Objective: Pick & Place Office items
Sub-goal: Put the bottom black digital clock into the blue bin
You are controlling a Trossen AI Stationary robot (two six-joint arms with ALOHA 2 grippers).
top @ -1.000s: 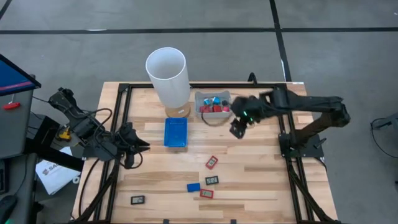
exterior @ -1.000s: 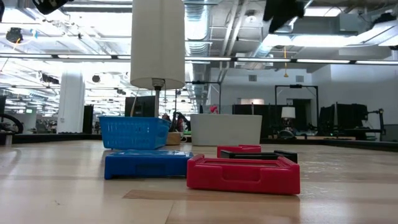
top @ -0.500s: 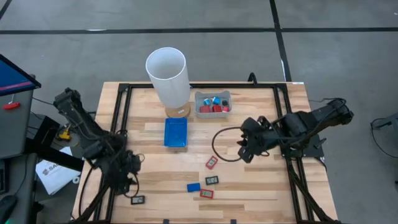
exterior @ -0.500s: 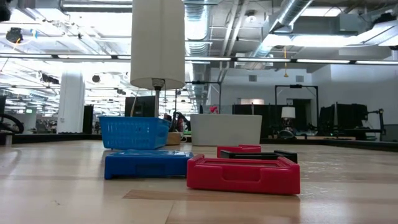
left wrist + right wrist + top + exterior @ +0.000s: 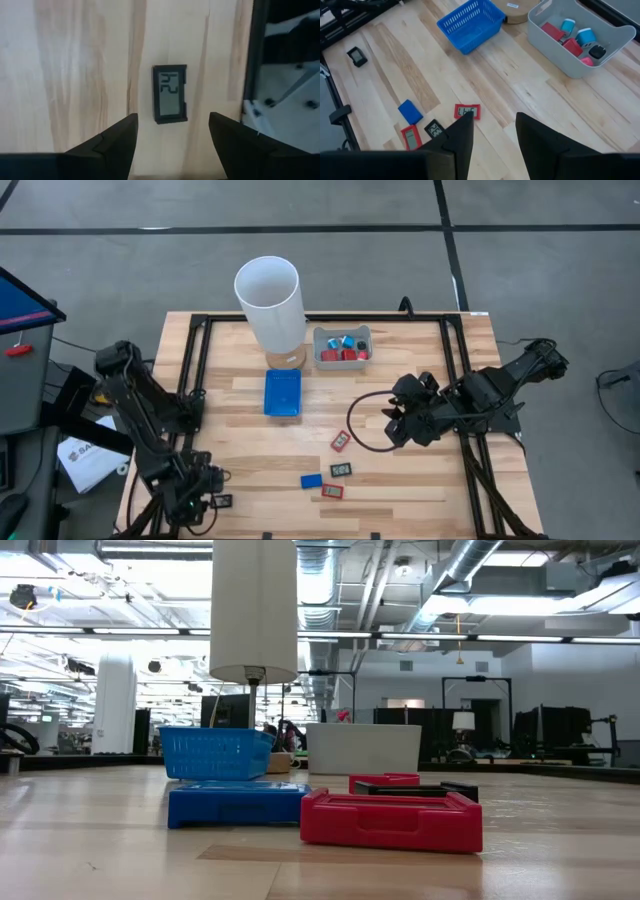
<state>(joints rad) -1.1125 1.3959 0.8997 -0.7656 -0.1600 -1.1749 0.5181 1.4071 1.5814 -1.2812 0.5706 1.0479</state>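
Five office items lie flat on the wooden table: a black display piece at the near left, and toward the middle a red piece, a blue one, a black one and a second red one. My left gripper points down over the near-left black piece, open, a finger to either side of it and clear of it. Over the table's right half my right gripper hangs open with nothing between its fingers, slanting down toward the middle pieces.
A blue mesh basket stands mid-table. Behind it rises a tall white cylinder. A grey bin holding red, blue and black bits sits at the far middle. A black cable loop hangs by the right arm. Black frame rails border the table.
My left gripper has swung from the table's left middle toward the near edge, sunk, and tipped to point down over the near-left black piece. My right gripper has swung away from the grey bin toward the near and right edges, its cable loop trailing along.
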